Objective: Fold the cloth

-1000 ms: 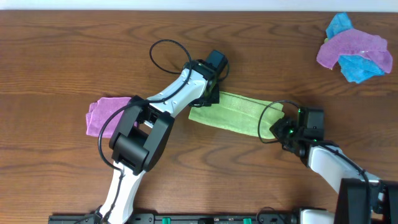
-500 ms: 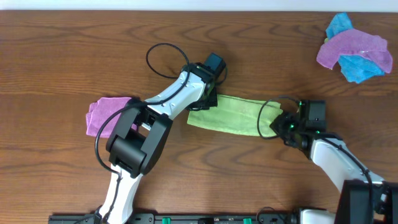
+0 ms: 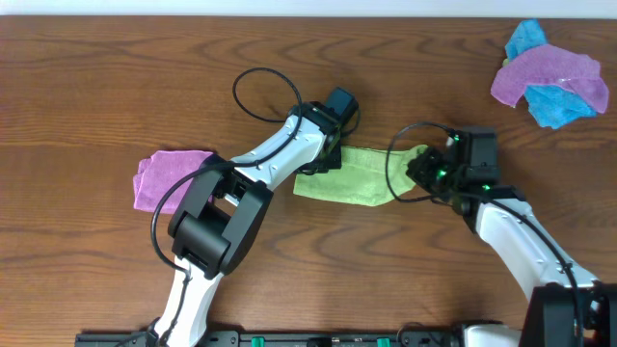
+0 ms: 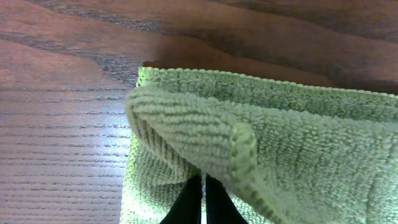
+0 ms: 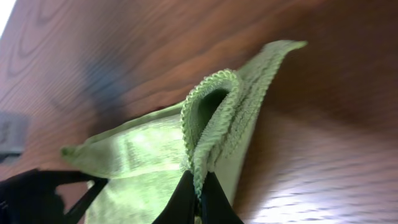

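Observation:
The lime-green cloth (image 3: 359, 175) lies as a narrow band on the wooden table between my two grippers. My left gripper (image 3: 326, 157) is shut on its left end; the left wrist view shows the cloth (image 4: 280, 149) draped over the closed black fingers (image 4: 203, 202). My right gripper (image 3: 421, 172) is shut on the right end; the right wrist view shows a doubled edge of cloth (image 5: 211, 118) pinched between the fingertips (image 5: 198, 198), lifted off the table.
A folded purple cloth (image 3: 164, 178) lies at the left beside the left arm. A pile of purple (image 3: 545, 75) and blue (image 3: 561, 104) cloths sits at the far right corner. Black cables loop above each wrist.
My right gripper has moved left and up, carrying the cloth's right end toward the left end; the band of cloth is shorter. My left gripper has hardly moved.

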Action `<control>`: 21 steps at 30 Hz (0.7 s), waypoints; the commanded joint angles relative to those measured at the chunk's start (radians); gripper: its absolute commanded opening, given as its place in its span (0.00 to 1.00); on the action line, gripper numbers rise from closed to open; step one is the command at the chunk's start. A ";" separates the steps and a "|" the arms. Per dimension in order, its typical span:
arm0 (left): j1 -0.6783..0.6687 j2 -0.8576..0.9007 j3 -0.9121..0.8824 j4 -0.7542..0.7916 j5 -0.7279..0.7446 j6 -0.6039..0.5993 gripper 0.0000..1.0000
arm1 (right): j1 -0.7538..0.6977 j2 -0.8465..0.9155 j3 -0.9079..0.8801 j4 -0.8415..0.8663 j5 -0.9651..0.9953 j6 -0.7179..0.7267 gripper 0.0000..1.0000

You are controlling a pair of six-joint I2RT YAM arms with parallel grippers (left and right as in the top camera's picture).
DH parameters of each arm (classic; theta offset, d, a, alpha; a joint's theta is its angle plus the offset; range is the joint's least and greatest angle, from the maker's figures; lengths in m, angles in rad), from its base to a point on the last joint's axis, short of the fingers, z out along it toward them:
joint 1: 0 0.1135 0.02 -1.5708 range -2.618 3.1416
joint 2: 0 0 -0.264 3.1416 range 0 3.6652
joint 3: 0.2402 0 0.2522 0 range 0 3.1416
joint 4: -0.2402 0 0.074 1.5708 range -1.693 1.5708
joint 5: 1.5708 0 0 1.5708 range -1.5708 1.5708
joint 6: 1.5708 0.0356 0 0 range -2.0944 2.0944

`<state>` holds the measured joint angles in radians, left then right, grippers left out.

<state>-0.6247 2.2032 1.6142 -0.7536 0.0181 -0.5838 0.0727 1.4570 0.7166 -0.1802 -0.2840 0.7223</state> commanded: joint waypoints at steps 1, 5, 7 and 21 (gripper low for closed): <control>-0.020 0.067 -0.054 -0.001 0.046 -0.014 0.06 | 0.047 -0.013 0.023 -0.001 -0.011 -0.017 0.01; -0.020 0.067 -0.054 0.000 0.057 -0.015 0.06 | 0.098 -0.013 0.023 0.001 -0.011 -0.009 0.01; -0.020 0.067 -0.054 0.001 0.061 -0.015 0.06 | 0.119 -0.013 0.023 0.005 -0.008 -0.001 0.01; 0.004 0.004 -0.054 0.003 0.077 -0.011 0.06 | 0.189 -0.013 0.024 0.033 -0.001 0.025 0.01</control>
<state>-0.6231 2.1929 1.6024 -0.7391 0.0418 -0.5877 0.2531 1.4574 0.7227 -0.1513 -0.2840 0.7315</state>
